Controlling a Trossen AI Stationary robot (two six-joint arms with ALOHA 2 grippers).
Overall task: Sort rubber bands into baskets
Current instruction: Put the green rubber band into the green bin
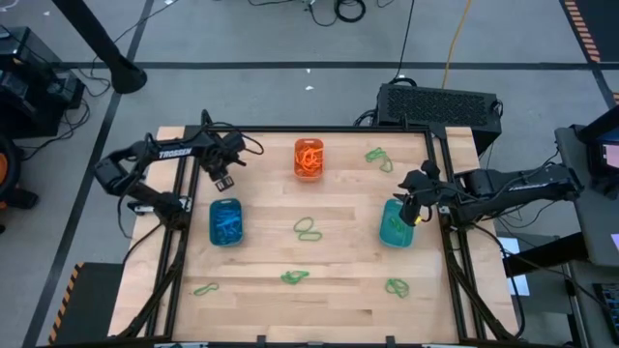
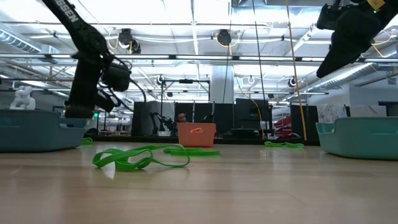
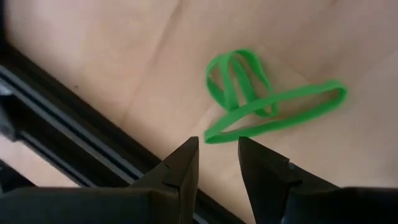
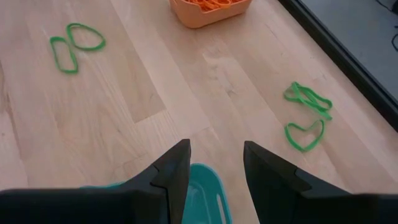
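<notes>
Teal basket (image 1: pixel 396 224): near the desk's (image 1: pixel 319 290) right edge, directly beneath my right end effector (image 1: pixel 414 207), fingers spread and empty. Green rubber bands (image 1: pixel 309 228): loose mid-desk. Orange basket (image 1: pixel 309 159): far edge. Left end effector (image 1: pixel 222 177): beyond the blue basket (image 1: pixel 225 221), fingers slightly parted.

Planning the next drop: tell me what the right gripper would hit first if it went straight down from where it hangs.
The teal-green basket. The right gripper, fingers open and empty, hangs over that basket's rim, so it would probably meet the rim or the inside first. It hangs well above the rim.
</notes>
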